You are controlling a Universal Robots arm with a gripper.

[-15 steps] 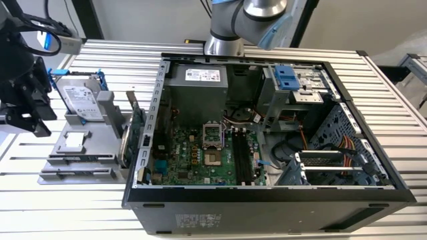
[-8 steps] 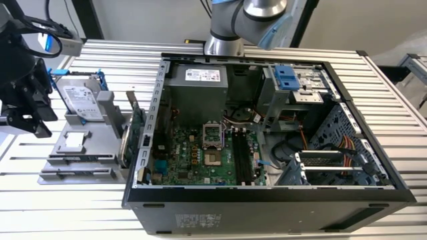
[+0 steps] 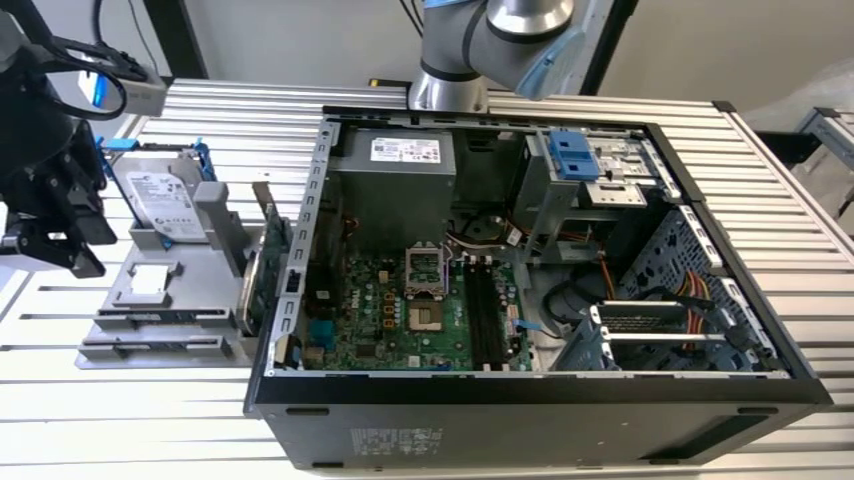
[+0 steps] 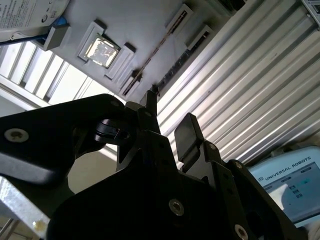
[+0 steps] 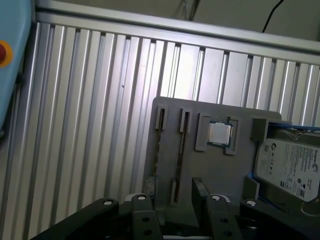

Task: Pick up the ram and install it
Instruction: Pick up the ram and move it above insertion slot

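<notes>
Arm: silver with light blue caps, rising from its base at the far side.
Wrist: black, low at the exterior view's left, pointing down.
Jaws: two black fingers, set apart, holding nothing.

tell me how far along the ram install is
Nothing looks done yet: the memory slots inside the case appear empty. In hand: nothing. The end effector is open above the gray holder tray beside the case. A thin edge-on strip standing in the tray's slot is probably the ram. Both pickup and install remain.
</notes>
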